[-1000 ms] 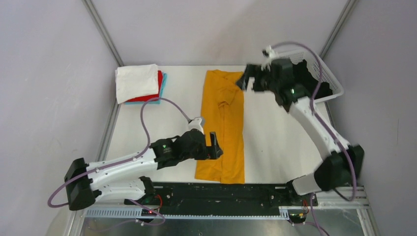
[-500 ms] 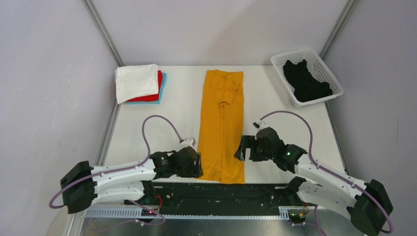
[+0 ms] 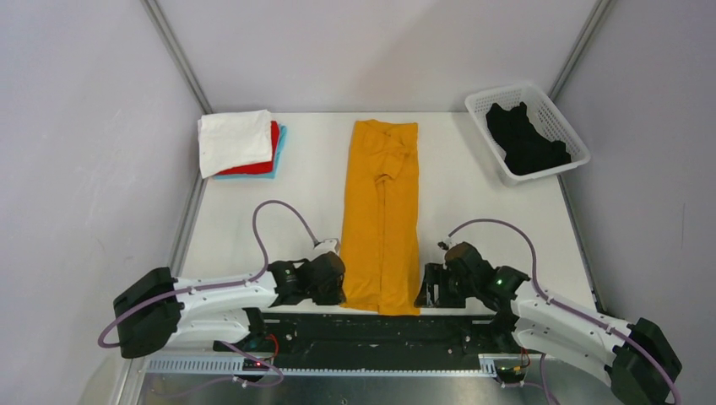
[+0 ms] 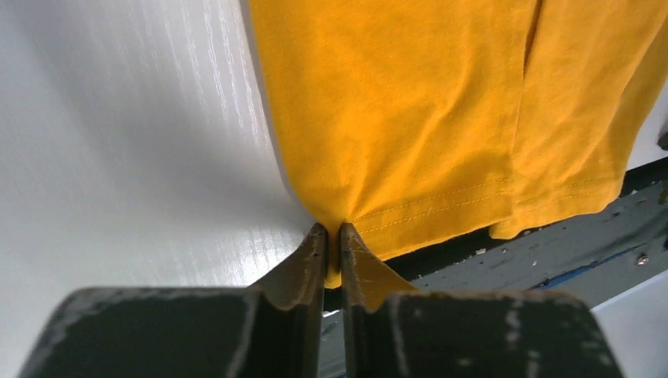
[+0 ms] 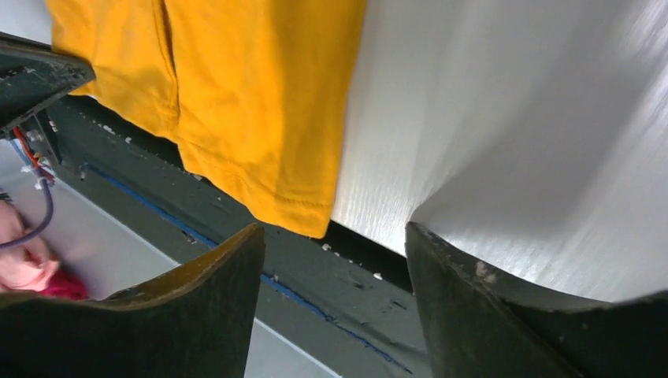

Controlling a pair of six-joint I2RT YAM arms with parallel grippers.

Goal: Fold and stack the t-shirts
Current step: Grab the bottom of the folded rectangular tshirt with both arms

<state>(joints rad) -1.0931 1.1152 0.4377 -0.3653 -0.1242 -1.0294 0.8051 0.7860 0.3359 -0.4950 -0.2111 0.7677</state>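
A mustard-yellow t-shirt (image 3: 382, 215) lies folded into a long narrow strip down the middle of the table, its hem hanging over the near edge. My left gripper (image 3: 340, 289) is shut on the hem's near left corner (image 4: 335, 260); the cloth is pinched between the fingertips. My right gripper (image 3: 425, 293) stands open at the near right corner (image 5: 303, 216), which lies just beyond its fingers, not between them. A folded stack with a white t-shirt (image 3: 233, 139) on red and light-blue ones sits far left. A black t-shirt (image 3: 525, 142) lies in the basket.
The white lattice basket (image 3: 566, 168) stands at the far right corner. The black rail (image 3: 380, 331) with the arm bases runs along the near edge, right below both grippers. Grey walls close in the table on both sides.
The right arm swung from the far end of the shirt to its near right corner, its jaws narrowing. The left gripper moved down to the near left corner and shut on the hem.
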